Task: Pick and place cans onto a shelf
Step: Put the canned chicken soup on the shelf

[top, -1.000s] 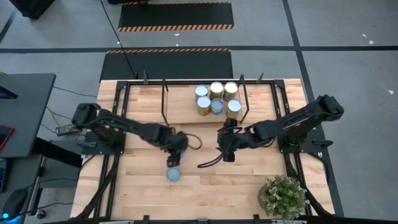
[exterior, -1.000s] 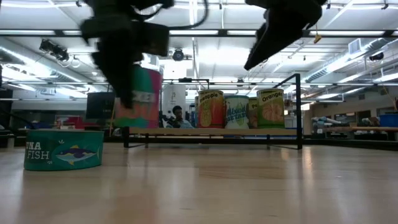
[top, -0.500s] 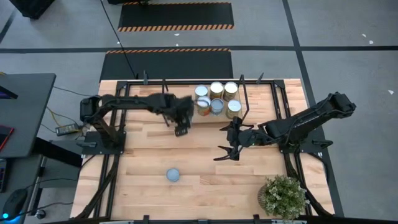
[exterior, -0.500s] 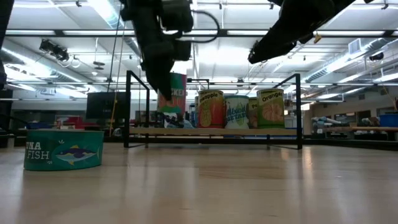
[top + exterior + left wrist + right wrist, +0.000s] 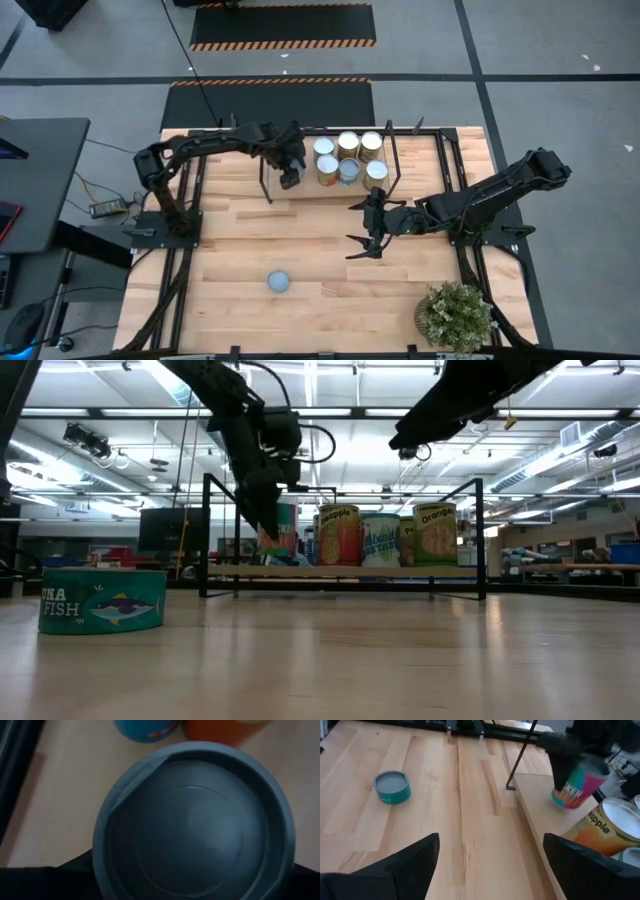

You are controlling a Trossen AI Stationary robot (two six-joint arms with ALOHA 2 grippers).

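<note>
My left gripper point(image 5: 290, 172) is shut on a pink-and-teal can point(image 5: 283, 527) over the left part of the shelf point(image 5: 300, 192), a light-wood board with thin black posts. The can's grey lid point(image 5: 195, 825) fills the left wrist view. Several cans point(image 5: 348, 158) stand upright on the shelf's right part. A flat teal tuna can point(image 5: 278, 282) stands on the table near the front. My right gripper point(image 5: 364, 242) is open and empty above the table's middle, right of the tuna can. My left gripper holds the pink-and-teal can by its upper sides point(image 5: 570, 772), pinched between the two fingers, which come from above pointing down. The can is slightly tilted, with its bottom point(image 5: 564, 800) at the shelf board; whether it touches the board, I cannot tell.
A black post point(image 5: 520, 755) stands at the shelf's near left corner, close to the held can. An orange "Pineapple" can point(image 5: 607, 827) is the nearest neighbour on the board. A potted plant point(image 5: 455, 315) sits at the table's near right corner.
My left gripper has carried the pink-and-teal can from above the table's middle toward the far edge, over the shelf's left part, and is now close to the board. The tuna can and the cans on the shelf have stayed put.
</note>
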